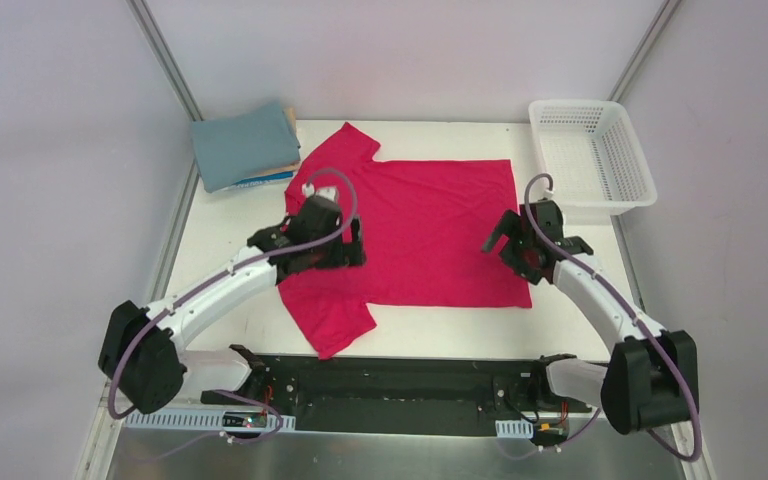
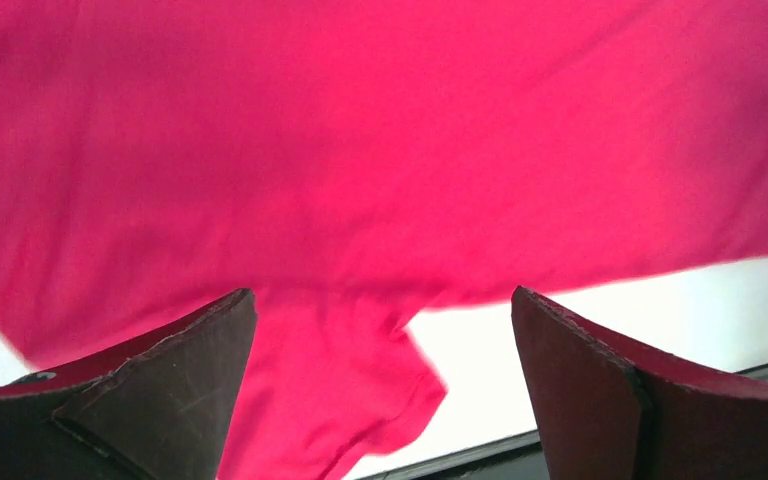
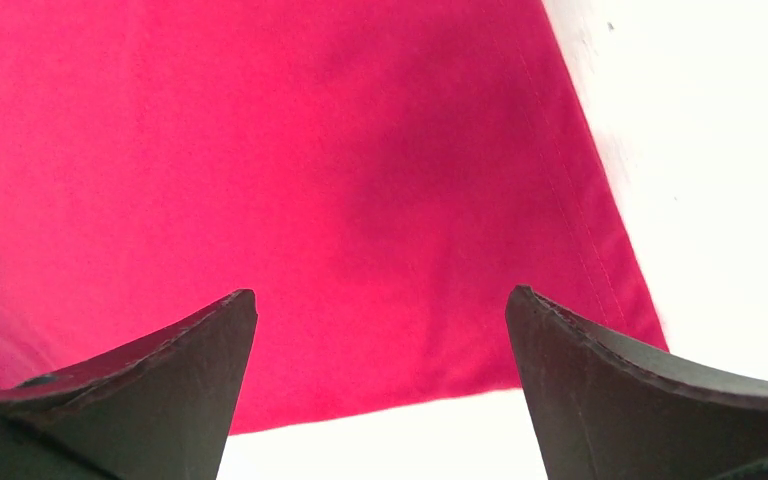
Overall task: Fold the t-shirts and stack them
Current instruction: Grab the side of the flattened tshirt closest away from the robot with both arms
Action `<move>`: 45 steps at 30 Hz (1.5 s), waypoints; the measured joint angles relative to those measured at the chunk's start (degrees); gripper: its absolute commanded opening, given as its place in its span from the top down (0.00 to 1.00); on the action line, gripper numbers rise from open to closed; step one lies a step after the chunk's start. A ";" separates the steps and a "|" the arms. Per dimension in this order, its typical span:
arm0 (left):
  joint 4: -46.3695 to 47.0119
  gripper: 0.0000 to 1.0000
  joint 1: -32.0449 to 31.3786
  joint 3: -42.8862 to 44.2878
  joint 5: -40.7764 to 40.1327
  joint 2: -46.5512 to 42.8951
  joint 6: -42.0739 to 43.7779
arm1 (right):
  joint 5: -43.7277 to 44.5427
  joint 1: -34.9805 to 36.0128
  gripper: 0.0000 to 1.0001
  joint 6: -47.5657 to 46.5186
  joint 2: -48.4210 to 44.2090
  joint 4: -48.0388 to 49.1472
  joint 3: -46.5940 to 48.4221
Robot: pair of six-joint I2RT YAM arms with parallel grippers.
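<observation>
Left pincer (image 1: pixel 352 243) and right pincer (image 1: pixel 497 240) both stood wide open, gripping nothing, each low over the pink shirt (image 1: pixel 430 215). The shirt lay spread flat in the middle of the surface (image 1: pixel 215 220), collar toward the left edge and hem toward the right edge, one sleeve pointing to the far edge and the other to the near edge. That flat spread likely served the fold. The left pincer hung by the near sleeve's armpit, the right over the hem's near corner. They were probably set at the two ends of the near side so that both could pinch it together and carry it over. A stack (image 1: pixel 245 145) of folded shirts, teal-grey on top, sat at the far left corner, apparently the place for this one. A basket (image 1: pixel 560 110) stood at the far right corner.
</observation>
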 measured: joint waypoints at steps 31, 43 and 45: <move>-15.91 0.59 -11.56 -33.68 9.51 -28.04 -30.53 | 4.33 -1.22 0.01 3.17 -11.85 0.26 -7.89; -14.69 1.00 -11.58 -35.82 11.54 -28.04 -32.17 | 9.81 -1.60 0.00 6.25 -11.85 -1.46 -7.91; -14.51 1.00 -11.58 -35.95 12.24 -28.39 -32.57 | 11.15 -1.75 0.00 7.21 -12.28 -2.03 -8.17</move>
